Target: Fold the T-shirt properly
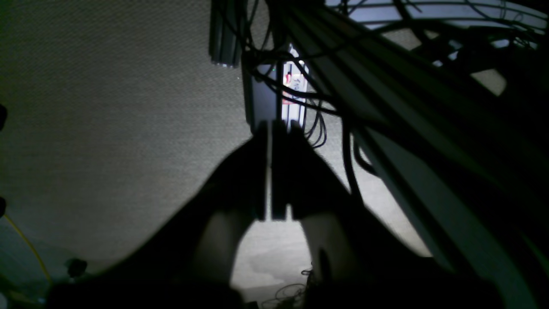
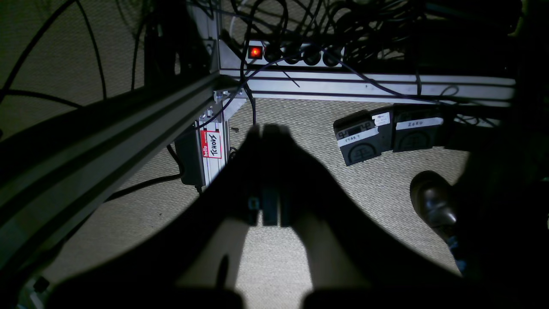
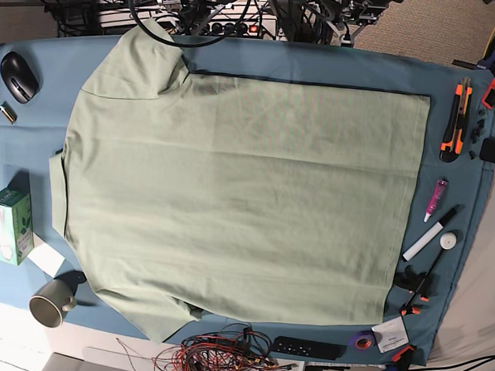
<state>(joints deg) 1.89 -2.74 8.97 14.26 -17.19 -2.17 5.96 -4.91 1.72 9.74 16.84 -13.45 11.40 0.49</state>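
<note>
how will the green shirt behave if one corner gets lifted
Probably floppy: the shirt lies flat with soft creases, so the rest would sag and drag. It looks thin and light. It may slide a little on the blue cloth.

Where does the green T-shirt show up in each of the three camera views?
Base: the T-shirt lies spread flat, covering most of the blue table cloth.
Left wrist: not in it; only floor, frame and cables.
Right wrist: not in it; floor and foot pedals.
Shared landmark: the red-and-white name sticker, seen by both wrist views.
</note>
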